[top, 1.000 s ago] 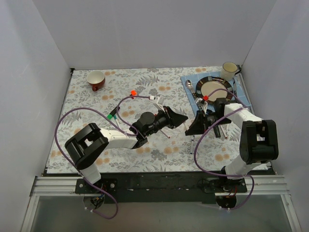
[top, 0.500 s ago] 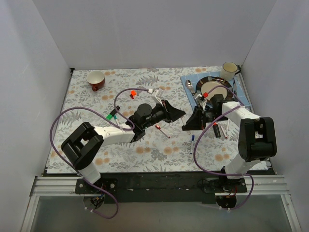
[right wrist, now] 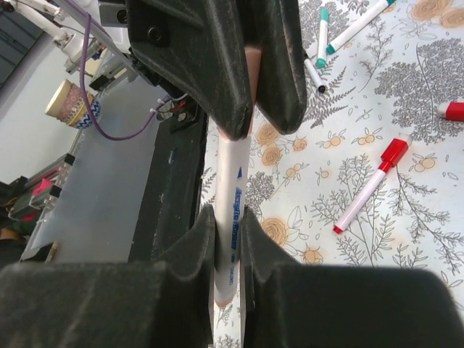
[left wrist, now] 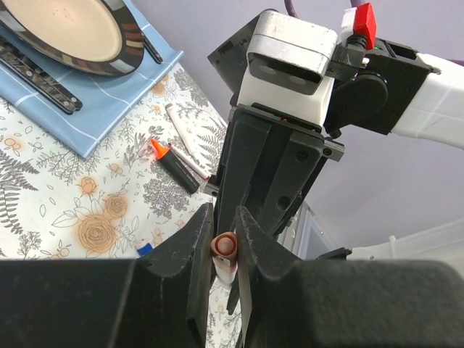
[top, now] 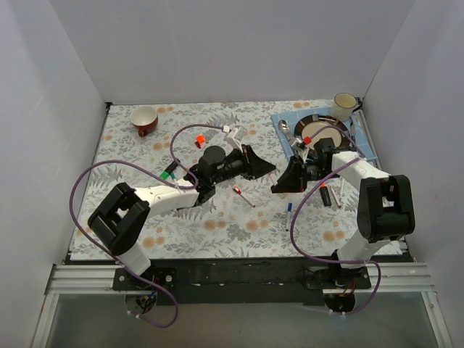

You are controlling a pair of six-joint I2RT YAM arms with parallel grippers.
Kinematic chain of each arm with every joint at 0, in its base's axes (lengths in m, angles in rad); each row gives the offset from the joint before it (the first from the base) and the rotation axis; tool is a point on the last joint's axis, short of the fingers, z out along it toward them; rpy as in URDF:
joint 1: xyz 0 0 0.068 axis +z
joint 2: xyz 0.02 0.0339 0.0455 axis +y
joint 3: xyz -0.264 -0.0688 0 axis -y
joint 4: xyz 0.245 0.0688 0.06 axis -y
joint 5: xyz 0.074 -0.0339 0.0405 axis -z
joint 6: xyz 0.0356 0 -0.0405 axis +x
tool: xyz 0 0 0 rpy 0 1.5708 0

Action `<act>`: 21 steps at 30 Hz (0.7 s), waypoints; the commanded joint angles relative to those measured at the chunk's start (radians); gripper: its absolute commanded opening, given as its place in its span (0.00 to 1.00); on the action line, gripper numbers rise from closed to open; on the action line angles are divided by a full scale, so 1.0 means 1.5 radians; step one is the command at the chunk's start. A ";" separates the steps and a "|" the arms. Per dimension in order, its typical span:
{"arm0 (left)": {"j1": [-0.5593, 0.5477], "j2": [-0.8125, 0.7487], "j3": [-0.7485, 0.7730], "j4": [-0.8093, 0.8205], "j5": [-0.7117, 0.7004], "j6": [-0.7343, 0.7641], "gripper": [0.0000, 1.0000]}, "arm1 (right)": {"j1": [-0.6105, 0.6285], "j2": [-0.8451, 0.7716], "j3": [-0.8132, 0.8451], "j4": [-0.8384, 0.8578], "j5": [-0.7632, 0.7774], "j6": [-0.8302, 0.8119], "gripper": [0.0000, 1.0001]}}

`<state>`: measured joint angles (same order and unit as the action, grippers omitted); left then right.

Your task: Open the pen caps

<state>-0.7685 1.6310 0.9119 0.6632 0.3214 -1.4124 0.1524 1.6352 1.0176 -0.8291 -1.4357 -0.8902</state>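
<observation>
White blue-lettered pen (right wrist: 233,174), cap (left wrist: 225,246) pinched by left gripper (left wrist: 223,230), barrel by right gripper (right wrist: 227,239)

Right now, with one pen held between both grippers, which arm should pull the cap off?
Left, probably. The left gripper is shut on the cap, the right gripper on the white barrel, so the left can draw back.

Blue print on the pen (right wrist: 232,210) — too blurred to read.
</observation>
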 commanded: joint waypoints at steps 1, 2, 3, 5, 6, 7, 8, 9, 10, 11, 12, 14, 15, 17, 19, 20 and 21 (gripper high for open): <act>0.154 -0.077 0.082 0.080 -0.256 0.072 0.00 | 0.011 0.004 -0.035 -0.105 0.082 -0.013 0.01; 0.157 -0.077 0.087 0.076 -0.258 0.075 0.00 | 0.012 0.004 -0.035 -0.104 0.083 -0.012 0.01; 0.165 -0.077 0.096 0.072 -0.262 0.075 0.00 | 0.013 0.005 -0.035 -0.103 0.084 -0.010 0.01; 0.171 -0.076 0.102 0.069 -0.271 0.077 0.00 | 0.015 0.006 -0.034 -0.100 0.085 -0.008 0.01; 0.177 -0.075 0.105 0.066 -0.275 0.077 0.00 | 0.015 0.006 -0.035 -0.098 0.086 -0.005 0.01; 0.180 -0.075 0.111 0.061 -0.277 0.077 0.00 | 0.015 0.007 -0.035 -0.098 0.086 -0.005 0.01; 0.184 -0.076 0.113 0.059 -0.273 0.077 0.00 | 0.015 0.008 -0.034 -0.099 0.087 -0.005 0.01; 0.191 -0.077 0.113 0.052 -0.269 0.077 0.00 | 0.015 0.007 -0.031 -0.100 0.088 -0.006 0.01; 0.194 -0.079 0.109 0.046 -0.265 0.077 0.00 | 0.016 0.006 -0.028 -0.104 0.090 -0.014 0.01; 0.197 -0.082 0.107 0.037 -0.253 0.079 0.00 | 0.014 0.005 -0.023 -0.109 0.097 -0.017 0.01; 0.209 -0.083 0.105 0.001 -0.247 0.075 0.00 | 0.012 -0.007 -0.020 -0.108 0.101 -0.017 0.01; 0.228 -0.080 0.094 -0.037 -0.229 0.061 0.00 | -0.002 -0.025 -0.024 -0.078 0.125 0.020 0.01; 0.253 -0.067 0.093 -0.056 -0.189 0.042 0.00 | -0.007 -0.051 -0.029 -0.028 0.139 0.046 0.01; 0.281 -0.045 0.105 -0.130 -0.153 0.027 0.00 | -0.020 -0.083 -0.047 0.018 0.186 0.112 0.01; 0.317 0.000 0.121 -0.198 -0.115 0.026 0.00 | -0.022 -0.140 -0.067 0.102 0.228 0.159 0.01; 0.326 0.018 0.130 -0.218 -0.111 0.029 0.00 | -0.023 -0.160 -0.085 0.127 0.267 0.193 0.01; 0.339 0.055 0.160 -0.264 -0.108 0.041 0.00 | -0.023 -0.194 -0.093 0.148 0.287 0.206 0.01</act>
<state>-0.3355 1.5871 1.0756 0.5415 0.0753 -1.3567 0.1276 1.5051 0.9253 -0.8047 -1.1599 -0.7483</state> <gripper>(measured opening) 0.153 0.163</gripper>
